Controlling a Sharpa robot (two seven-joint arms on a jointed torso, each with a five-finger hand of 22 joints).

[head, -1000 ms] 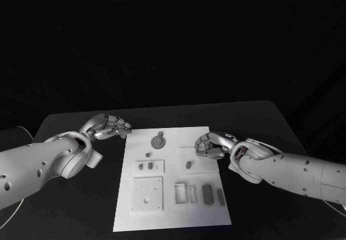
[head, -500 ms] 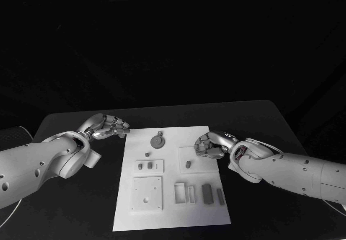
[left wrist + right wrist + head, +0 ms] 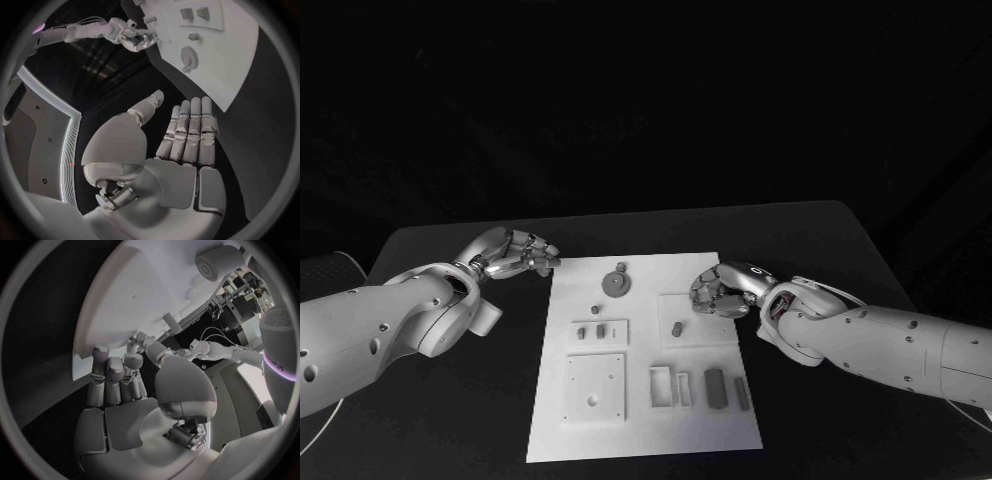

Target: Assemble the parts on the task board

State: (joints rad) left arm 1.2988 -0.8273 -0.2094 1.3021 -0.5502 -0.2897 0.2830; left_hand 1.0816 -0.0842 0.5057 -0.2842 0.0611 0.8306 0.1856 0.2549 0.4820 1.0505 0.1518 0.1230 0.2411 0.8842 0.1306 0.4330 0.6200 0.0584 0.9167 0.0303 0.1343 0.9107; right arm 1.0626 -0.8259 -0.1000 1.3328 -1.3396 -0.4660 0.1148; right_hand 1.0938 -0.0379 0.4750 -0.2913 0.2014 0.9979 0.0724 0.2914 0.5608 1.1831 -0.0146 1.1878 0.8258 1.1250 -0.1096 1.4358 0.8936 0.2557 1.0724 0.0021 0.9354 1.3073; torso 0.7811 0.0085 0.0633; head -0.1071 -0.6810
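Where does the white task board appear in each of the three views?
Head view: the task board lies mid-table, between the two hands.
Left wrist view: the board lies beyond the fingertips of the left hand, apart from them.
Right wrist view: the board lies just past the fingertips of the right hand.
Shared landmark in the head and left wrist views only: the round part near the board's far end.

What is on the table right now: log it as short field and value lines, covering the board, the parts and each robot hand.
surface: black table
task board: white plate, centre of the table
round part: on the board's far end
parts: small grey pieces across the board
left robot hand: beside the board's far left corner, over the table, fingers apart, holding nothing
right robot hand: at the board's right edge, fingers curled, holding nothing visible
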